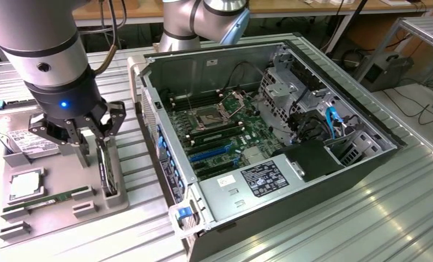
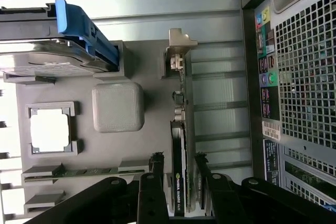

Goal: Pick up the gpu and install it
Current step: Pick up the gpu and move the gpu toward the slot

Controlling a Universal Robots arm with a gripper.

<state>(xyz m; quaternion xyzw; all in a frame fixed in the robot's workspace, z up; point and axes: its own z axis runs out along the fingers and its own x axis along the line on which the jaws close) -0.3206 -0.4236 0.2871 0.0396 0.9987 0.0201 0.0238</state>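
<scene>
The gripper (image 2: 178, 157) had its fingers (image 2: 156, 167) apart, one on each side of the gpu (image 2: 179, 132), and in the wrist view a thin gap showed between each finger and the card. Nothing was clamped. In the exterior view the gripper (image 1: 82, 136) hung low over the grey holder tray (image 1: 56, 215), just above the slot where the gpu (image 1: 104, 164) stood on its long edge.

The silvery bracket (image 2: 181, 40) was at the end of the card far from the fingers. On the same tray lay a hard drive (image 1: 16, 136), a processor (image 1: 26, 184) and a green memory stick (image 1: 49, 197). The open computer case (image 1: 362, 158) stood just beside the tray, with the blue slots (image 1: 212, 153) of its board free.

In my judgement the risks came from the grip near one end. The card is thin, so the far end with the bracket could sink or swing when lifted. The bracket could also catch on the holder. If the fingers closed unevenly, they could push the card sideways in its slot.
</scene>
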